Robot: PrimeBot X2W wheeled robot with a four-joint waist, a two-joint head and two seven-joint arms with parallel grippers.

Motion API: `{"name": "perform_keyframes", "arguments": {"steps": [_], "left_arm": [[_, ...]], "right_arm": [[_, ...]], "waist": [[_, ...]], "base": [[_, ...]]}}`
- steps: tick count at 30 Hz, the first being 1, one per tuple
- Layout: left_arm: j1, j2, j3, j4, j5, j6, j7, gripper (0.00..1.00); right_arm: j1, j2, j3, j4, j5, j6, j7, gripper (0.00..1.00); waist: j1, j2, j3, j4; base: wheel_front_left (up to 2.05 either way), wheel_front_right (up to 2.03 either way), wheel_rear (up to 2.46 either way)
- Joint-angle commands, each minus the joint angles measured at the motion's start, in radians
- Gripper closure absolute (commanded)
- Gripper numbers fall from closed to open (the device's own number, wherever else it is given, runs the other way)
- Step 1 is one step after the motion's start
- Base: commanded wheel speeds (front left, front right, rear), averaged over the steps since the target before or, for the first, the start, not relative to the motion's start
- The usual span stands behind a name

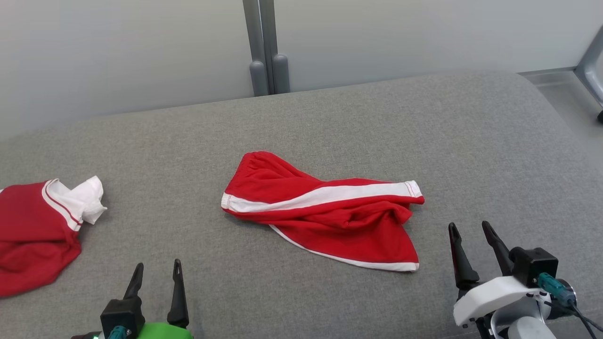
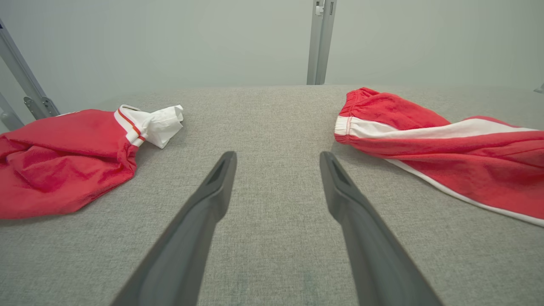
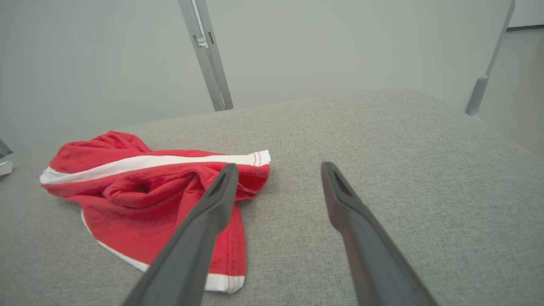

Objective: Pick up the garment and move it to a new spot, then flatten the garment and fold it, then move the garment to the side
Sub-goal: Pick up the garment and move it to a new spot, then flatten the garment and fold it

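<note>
Noted left claw (image 1: 158, 264), right claw (image 1: 469, 226) spread and empty; risk: seizing other red cloth (image 1: 37, 230) left of left claw, or pinching one layer of striped garment (image 1: 325, 212).

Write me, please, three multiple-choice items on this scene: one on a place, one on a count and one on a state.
1. Where does the crumpled red cloth garment with a white end lie relative to the red cloth shorts with a white side stripe?
A. On the robot's left of them, apart
B. On top of them
C. On the robot's right of them

2. How many garments lie on the grey woven fabric surface?
A. One
B. Two
C. Three

3. How do the left gripper and the right gripper stand?
A. Both open and empty
B. Both shut on cloth
C. Left shut, right open

Answers:
1 A, bare grey fabric separates them in the head view.
2 B, both show in the left wrist view.
3 A, each wrist view shows spread fingers gripping nothing.
</note>
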Motion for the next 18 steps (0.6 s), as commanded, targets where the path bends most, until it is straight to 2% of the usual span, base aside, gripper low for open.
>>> {"name": "perform_keyframes", "arguments": {"steps": [1, 12, 18], "left_arm": [[0.019, 0.003, 0.001, -0.002, 0.011, 0.006, 0.000, 0.00], [0.008, 0.003, -0.015, 0.000, 0.018, 0.015, 0.000, 0.00], [-0.072, 0.003, -0.048, 0.031, -0.014, -0.017, 0.000, 0.00]], "right_arm": [[0.025, 0.005, -0.008, -0.007, -0.008, -0.001, -0.001, 0.00], [0.029, 0.010, -0.014, -0.005, -0.009, -0.001, -0.001, 0.00], [-0.021, -0.005, 0.019, 0.017, 0.013, -0.001, -0.001, 0.00]], "waist": [[0.0000, 0.0000, -0.015, 0.008], [0.0000, 0.0000, -0.001, 0.007], [0.0000, 0.0000, 0.061, 0.008]], "base": [[0.00, 0.00, 0.00], [0.00, 0.00, 0.00], [0.00, 0.00, 0.00]]}}
